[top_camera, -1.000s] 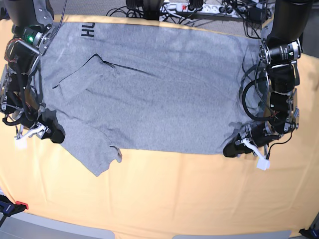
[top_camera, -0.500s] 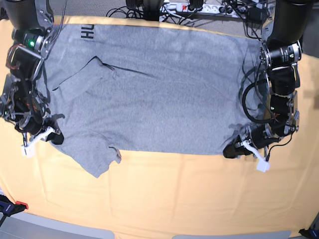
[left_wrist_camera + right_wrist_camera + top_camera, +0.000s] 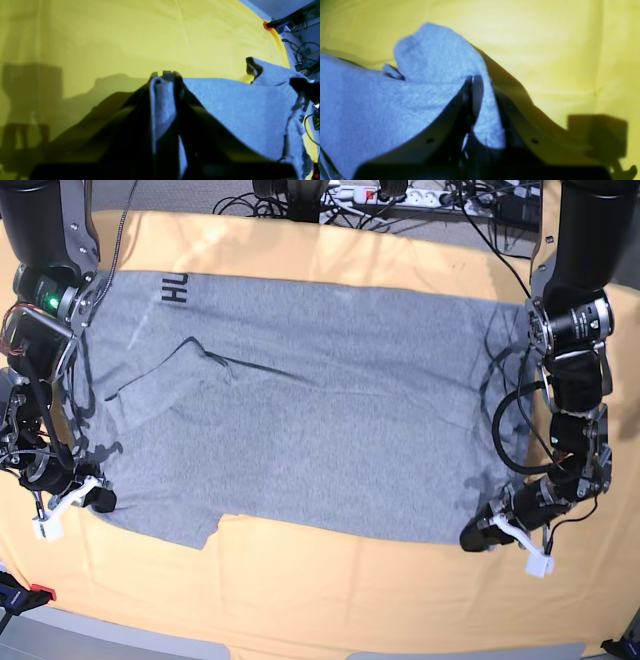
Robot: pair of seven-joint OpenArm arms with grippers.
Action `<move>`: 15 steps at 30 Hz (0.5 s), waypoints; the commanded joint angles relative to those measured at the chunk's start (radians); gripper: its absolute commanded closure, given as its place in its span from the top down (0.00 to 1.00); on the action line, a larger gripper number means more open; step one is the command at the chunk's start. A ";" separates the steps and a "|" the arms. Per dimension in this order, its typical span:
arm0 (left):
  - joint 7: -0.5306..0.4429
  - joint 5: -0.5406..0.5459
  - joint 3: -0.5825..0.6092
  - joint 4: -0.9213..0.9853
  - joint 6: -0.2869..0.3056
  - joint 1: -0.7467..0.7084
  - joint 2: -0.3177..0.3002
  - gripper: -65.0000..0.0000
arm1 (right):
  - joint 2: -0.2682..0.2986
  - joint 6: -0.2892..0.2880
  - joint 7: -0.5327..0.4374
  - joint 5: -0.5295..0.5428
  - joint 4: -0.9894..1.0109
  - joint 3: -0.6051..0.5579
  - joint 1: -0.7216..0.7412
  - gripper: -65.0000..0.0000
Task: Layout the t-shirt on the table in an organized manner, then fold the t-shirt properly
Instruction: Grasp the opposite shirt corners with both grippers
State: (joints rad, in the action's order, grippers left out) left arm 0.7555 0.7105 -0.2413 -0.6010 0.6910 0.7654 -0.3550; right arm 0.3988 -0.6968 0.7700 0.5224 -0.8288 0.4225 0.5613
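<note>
Left gripper point(image 3: 163, 75), dark fingers clenched on a narrow upright fold of the heather-grey short-sleeved cotton t-shirt point(image 3: 320, 390), cloth pinched flat between the two jaws in the left wrist view. In the base view, same gripper point(image 3: 480, 535) low at the near right corner of the garment, grasping the hem edge there. Right gripper point(image 3: 472, 80), fingers likewise closed tight on a raised peak of grey fabric, a rounded flap standing up just beyond the tips. In the base view, that gripper point(image 3: 95, 498) at the near left corner of the shirt, beside the sleeve.

Outward from the two grips: shirt spread wide and mostly flat between the arms, lying on the large table point(image 3: 330, 600) covered with pale yellow-orange cloth. One sleeve folded inward over the body at the left, a dark crease running from it toward the middle. Black block lettering visible at the far left edge, partly cut off. Bare cloth of the table along the near side.
</note>
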 commanded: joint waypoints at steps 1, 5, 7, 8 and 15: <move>-0.033 0.023 -0.002 -0.017 0.007 0.045 -0.013 0.00 | 0.024 -0.001 -0.029 0.016 -0.016 0.003 0.037 0.00; 0.005 0.038 -0.001 -0.017 0.007 0.035 -0.008 0.00 | 0.024 -0.001 0.011 0.027 -0.016 0.003 0.034 0.00; 0.054 0.095 -0.001 -0.017 0.007 0.017 -0.008 0.00 | 0.025 -0.001 0.043 0.027 -0.016 0.003 0.034 0.00; 0.082 0.130 -0.001 -0.017 0.007 0.011 -0.008 0.00 | 0.025 -0.001 0.052 0.027 -0.016 0.003 0.034 0.00; 0.390 0.440 -0.001 -0.020 0.007 -0.009 -0.011 0.00 | 0.022 -0.001 0.181 0.162 -0.116 0.002 -0.024 0.00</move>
State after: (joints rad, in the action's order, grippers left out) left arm 1.1656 1.1278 -0.2413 -0.6022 0.6899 0.7219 -0.3527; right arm 0.4011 -0.6930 0.9676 0.6651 -0.9276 0.4221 0.5087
